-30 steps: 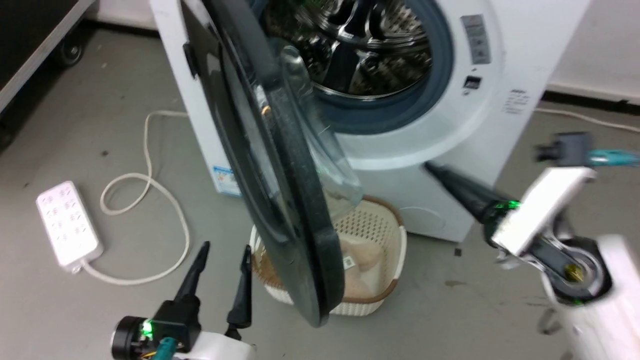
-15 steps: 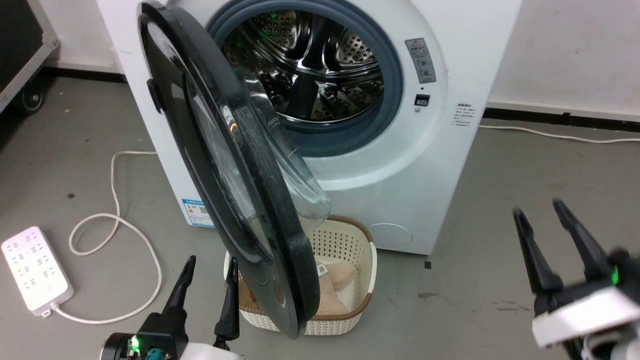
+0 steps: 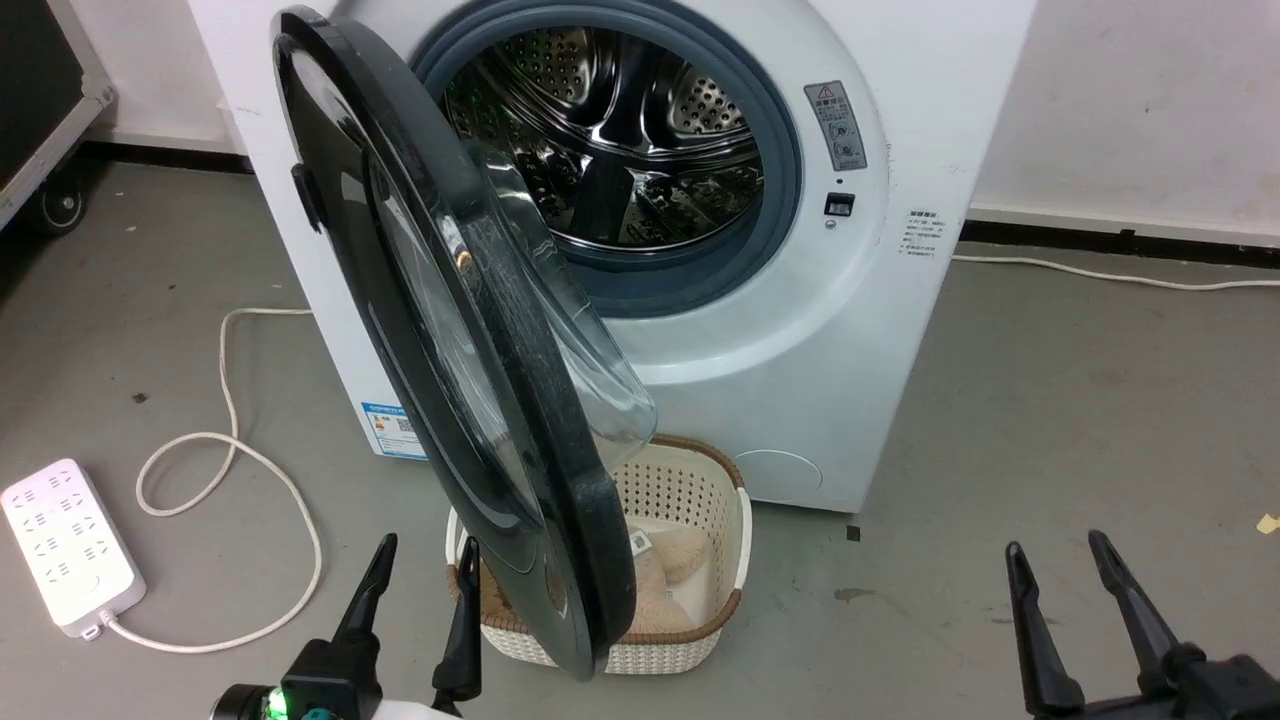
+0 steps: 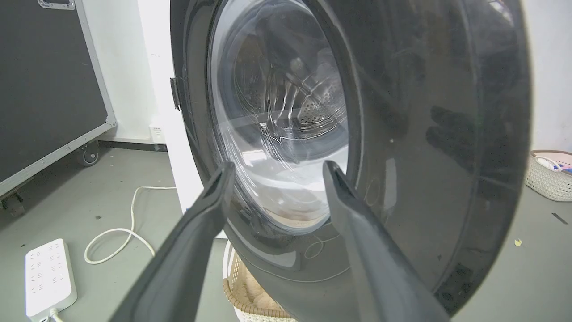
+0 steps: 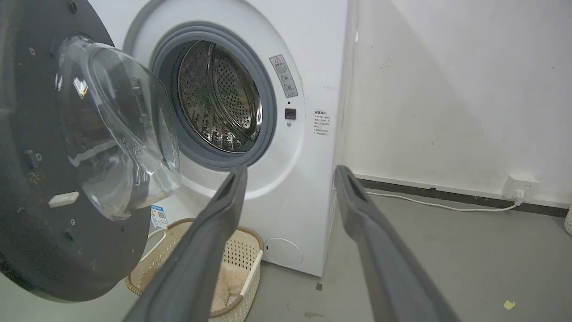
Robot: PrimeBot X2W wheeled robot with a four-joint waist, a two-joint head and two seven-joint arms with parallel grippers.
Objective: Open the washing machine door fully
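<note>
Right gripper [image 3: 1055, 548] has pulled back from the washing machine [image 3: 890, 330] to the lower right, jaws wide, empty. Left gripper [image 3: 428, 545] is low by the door edge, wide too. The washing machine door [image 3: 450, 330] hasn't budged, sticking straight out over the basket [image 3: 738, 520]. Looks about done, or 1 more push.

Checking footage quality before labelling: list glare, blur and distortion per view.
Head view: sharp, bright glints on the drum. Left wrist view: the washing machine door rim mirrors dim reflections, its glass warps what lies behind. Right wrist view: sharp, highlight streaks on the door glass.
</note>
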